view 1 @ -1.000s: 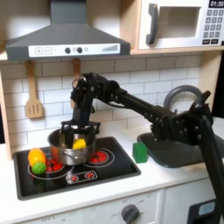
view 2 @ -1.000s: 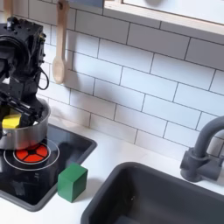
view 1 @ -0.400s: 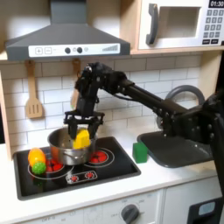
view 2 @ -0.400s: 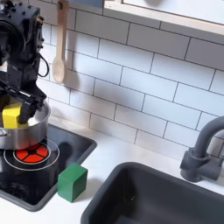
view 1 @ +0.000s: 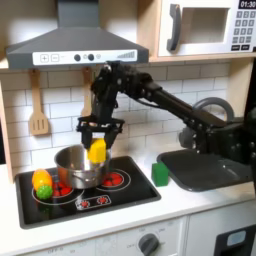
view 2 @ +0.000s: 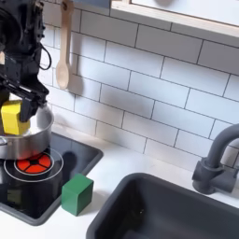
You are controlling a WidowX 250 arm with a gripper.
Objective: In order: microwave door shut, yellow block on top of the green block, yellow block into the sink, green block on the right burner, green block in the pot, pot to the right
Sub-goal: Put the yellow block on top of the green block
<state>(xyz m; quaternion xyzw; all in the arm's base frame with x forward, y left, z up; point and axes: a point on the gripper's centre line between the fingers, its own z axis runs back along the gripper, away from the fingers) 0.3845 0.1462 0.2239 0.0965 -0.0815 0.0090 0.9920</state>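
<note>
- White tile backs a toy kitchen; the worktop (view 1: 190,205) carries a black cooktop (view 1: 130,192) on the first exterior view's left and a sink (view 1: 205,170) at its right end.
- Microwave door (view 1: 200,27), up on the shelf, looks shut.
- Pot (view 1: 72,165) sits at the cooktop's back middle.
- Gripper (view 1: 97,152) hangs just above the pot's rim, clamped on the yellow block (view 2: 12,118), which is not yet clear of the pot.
- Green block (view 2: 77,194) stands on the worktop just off the cooktop's sink-side edge, upright and free.
- Step in hand, as I judge it: stacking. Carry the yellow block across level, high enough to clear the pot rim, centre it squarely over the green block, lower until the faces meet, then release without nudging.
</note>
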